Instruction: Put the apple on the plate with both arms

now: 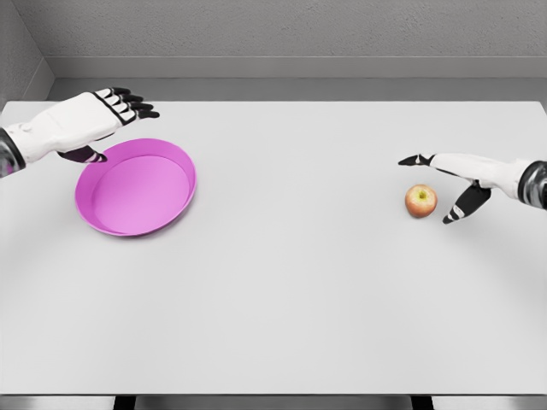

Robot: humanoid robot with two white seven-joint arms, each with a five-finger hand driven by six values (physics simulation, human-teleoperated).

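Note:
A red and yellow apple (420,201) sits on the white table at the right. My right hand (438,186) hovers around it with fingers spread wide, one finger above left of the apple and the thumb at its right, not touching it. A magenta plate (181,161) lies at the left, flat on the table. My left hand (109,128) is at the plate's upper left rim, fingers extended over it and the thumb above the rim; a firm grasp does not show.
The white table (291,282) spans the whole view, with its front edge along the bottom. A grey wall rises behind the far edge.

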